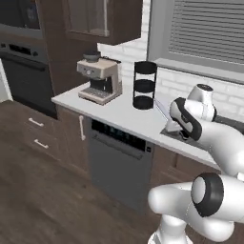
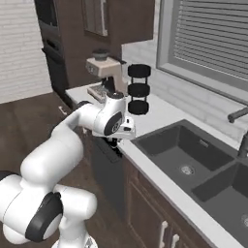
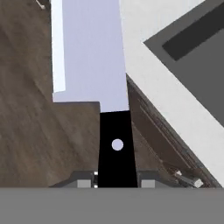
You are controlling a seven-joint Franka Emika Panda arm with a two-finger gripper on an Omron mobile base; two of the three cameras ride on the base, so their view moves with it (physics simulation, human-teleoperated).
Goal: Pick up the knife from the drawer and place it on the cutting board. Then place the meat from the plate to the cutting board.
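Jaws (image 3: 117, 183) clamped on the black handle of the knife (image 3: 94, 57), broad pale blade pointing away from the hand. Held in the air over the wood floor (image 3: 30, 131), beside the white desk (image 3: 175, 105) edge near the dark sink (image 2: 186, 160). Coffee machine (image 1: 99, 78) and black rack (image 1: 144, 85) standing on the desk.

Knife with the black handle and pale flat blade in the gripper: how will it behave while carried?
The black-handled knife with the pale flat blade looks rigid, so it probably won't flex. The gripper pinches only the handle's end, so the long blade may pivot or droop. The smooth handle could slip.
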